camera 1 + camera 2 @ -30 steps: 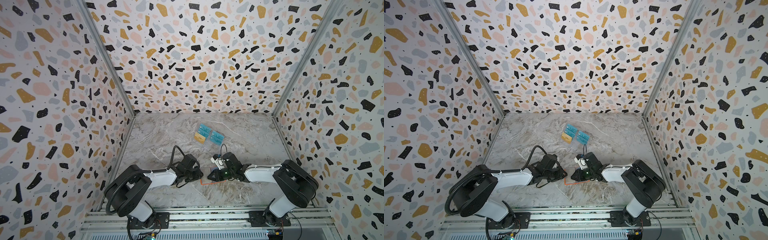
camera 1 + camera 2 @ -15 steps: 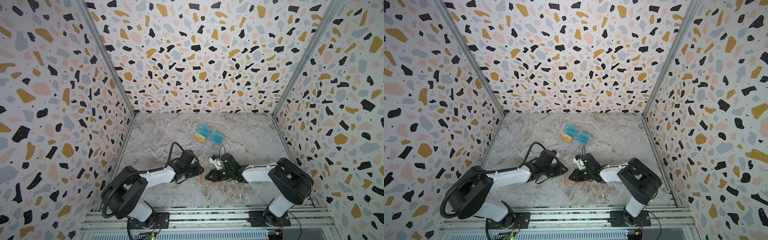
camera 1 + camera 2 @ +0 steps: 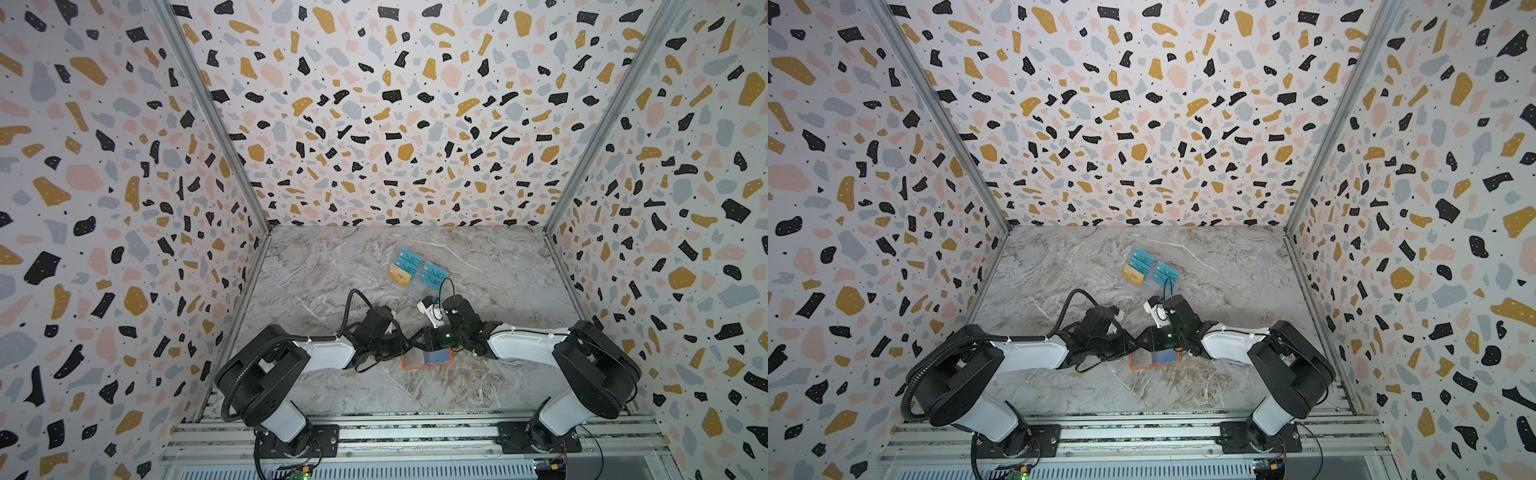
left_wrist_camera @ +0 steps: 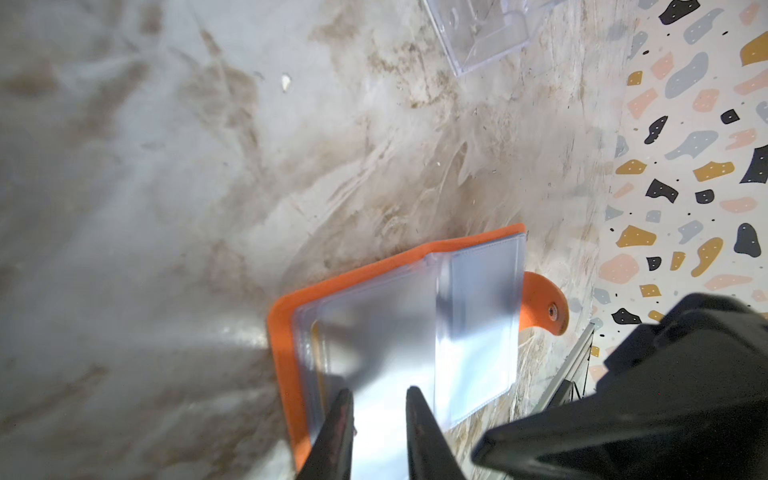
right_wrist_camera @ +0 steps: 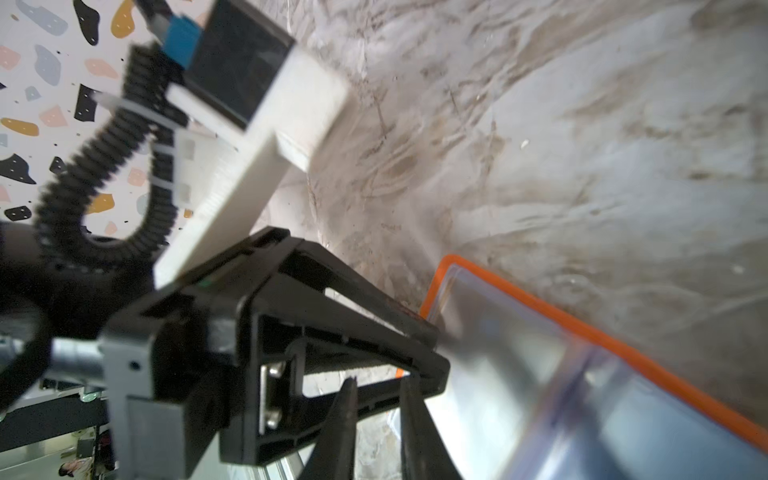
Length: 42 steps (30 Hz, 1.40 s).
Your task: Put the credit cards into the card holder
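Card holder: open flat on counter, front centre, between both arms.
Long axis: left-right in both top views; snap tab at right-arm end.
Left jaws: narrowly apart over clear sleeves, nothing clamped.
Right jaws: narrowly apart, empty.

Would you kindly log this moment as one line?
card holder: open | left claw: over its sleeves | right claw: open, at its edge

White shells cover the left arm and right arm between bulky black joints. A ribbed black hose follows the left arm; a white bracket with blue plug tops the right wrist.
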Available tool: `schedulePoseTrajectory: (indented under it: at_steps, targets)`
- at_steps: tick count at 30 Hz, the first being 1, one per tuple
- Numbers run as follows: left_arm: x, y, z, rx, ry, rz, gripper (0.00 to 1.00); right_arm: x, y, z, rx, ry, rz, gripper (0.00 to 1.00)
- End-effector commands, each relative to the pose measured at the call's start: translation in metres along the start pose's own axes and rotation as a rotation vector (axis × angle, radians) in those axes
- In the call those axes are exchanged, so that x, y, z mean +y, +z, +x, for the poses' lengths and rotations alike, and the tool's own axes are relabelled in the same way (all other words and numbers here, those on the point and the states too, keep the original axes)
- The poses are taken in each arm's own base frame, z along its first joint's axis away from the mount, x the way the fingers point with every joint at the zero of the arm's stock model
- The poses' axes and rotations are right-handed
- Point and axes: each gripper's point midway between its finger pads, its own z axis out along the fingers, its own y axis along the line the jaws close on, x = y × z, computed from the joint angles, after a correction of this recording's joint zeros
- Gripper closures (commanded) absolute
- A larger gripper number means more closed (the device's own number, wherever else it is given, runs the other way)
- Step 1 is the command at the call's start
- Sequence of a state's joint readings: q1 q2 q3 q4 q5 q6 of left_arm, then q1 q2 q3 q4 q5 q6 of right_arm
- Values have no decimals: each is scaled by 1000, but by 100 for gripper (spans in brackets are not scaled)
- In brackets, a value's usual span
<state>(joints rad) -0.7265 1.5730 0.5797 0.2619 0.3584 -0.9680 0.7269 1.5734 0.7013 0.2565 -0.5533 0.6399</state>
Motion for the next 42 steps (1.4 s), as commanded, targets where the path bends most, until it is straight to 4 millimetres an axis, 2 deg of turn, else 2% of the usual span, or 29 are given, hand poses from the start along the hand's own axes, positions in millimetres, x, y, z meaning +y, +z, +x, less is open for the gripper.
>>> schedulePoseTrajectory:
  at_steps: [1,5,10,13,16,22,29,35,42]
  targets:
    - [28,1,22,57,-25,-75,75,11,-14,-39,-63,-87,-1,78]
    - [30,2,21,59,-14,-93,75,9,-13,-89,-107,-164,32,78]
    - [28,3,20,60,-9,-92,75,-2,-1,-150,-142,-276,136,73]
    - [31,1,20,59,-12,-107,75,-13,4,-178,-158,-321,203,70]
    - [32,1,21,59,-13,-110,75,-26,15,-198,-151,-362,268,66]
    - [29,2,21,64,-17,-96,74,-43,30,-220,-130,-402,345,64]
    - [30,4,22,66,-31,-83,74,-57,34,-226,-106,-433,406,61]
    - [28,3,22,66,-30,-77,74,-54,38,-228,-96,-447,393,61]
    - [28,3,22,66,-29,-80,74,-49,35,-240,-118,-475,399,60]
